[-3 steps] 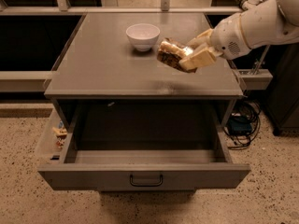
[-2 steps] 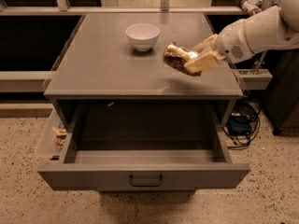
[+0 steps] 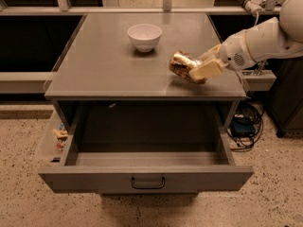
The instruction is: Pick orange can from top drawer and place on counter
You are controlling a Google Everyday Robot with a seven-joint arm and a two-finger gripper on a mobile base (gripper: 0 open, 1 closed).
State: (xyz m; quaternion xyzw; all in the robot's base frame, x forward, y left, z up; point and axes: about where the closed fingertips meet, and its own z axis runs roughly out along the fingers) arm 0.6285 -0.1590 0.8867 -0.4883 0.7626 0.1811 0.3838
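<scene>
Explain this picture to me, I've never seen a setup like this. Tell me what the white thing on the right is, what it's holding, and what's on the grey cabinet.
The white thing is a robot arm reaching in from the right. At its tip is the gripper, a two-finger clamp, shut on the orange can, a dented shiny drink can held tilted low over the right front of the counter; whether it touches the surface cannot be told. There is one camera, looking down at the cabinet from its front. Farther back on the counter stands a white bowl. Below, the top drawer is pulled open toward the camera.
</scene>
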